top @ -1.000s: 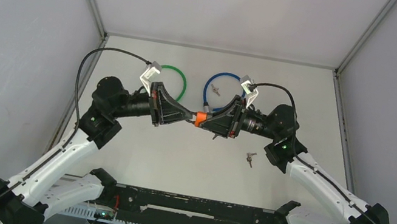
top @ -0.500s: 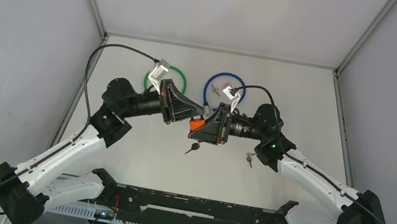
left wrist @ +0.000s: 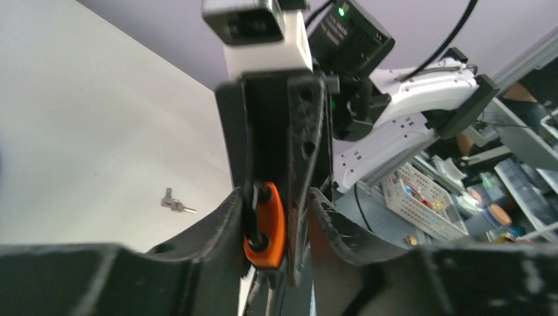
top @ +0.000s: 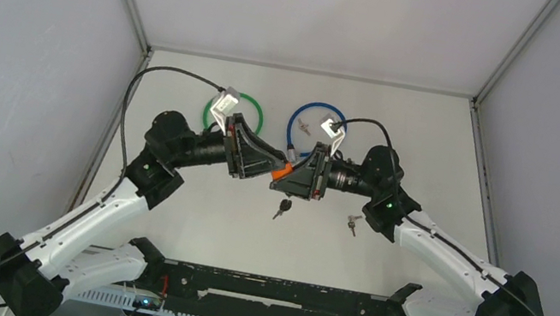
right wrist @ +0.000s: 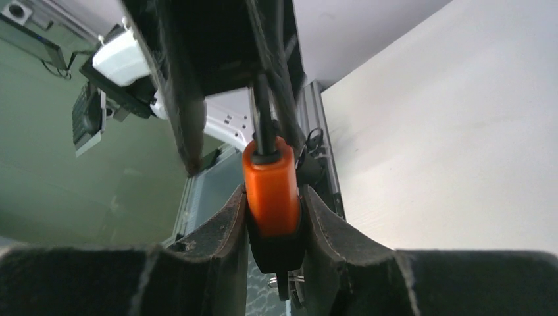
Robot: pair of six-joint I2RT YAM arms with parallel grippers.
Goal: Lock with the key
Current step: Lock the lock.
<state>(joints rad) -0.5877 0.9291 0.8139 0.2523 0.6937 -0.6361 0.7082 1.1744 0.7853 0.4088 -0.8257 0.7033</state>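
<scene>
The right gripper (right wrist: 275, 201) is clamped on the small orange plastic padlock (right wrist: 270, 181), one black finger pressed to each flat side. It holds the lock up off the white table (top: 196, 221), dead centre between the two arms. A black bar rises from the top of the orange body and a black part sits under it.

The left gripper (left wrist: 275, 197) is nose to nose with it, its fingers (left wrist: 220, 220) spread, straddling the lock and one of the right gripper's fingers. I can see nothing pinched between them.

Just below the pair a black-headed key (top: 282, 208) hangs from the lock. A small bunch of silver keys (top: 352, 221) lies to its right, near the right arm.

Behind the grippers lie a green cable loop (top: 248, 98) and a blue cable loop (top: 291, 128), both partly hidden by the wrist cameras. I can't make out which face of the lock carries the keyhole. In the right wrist view something small and metallic hangs under the lock, too blurred to name.
</scene>
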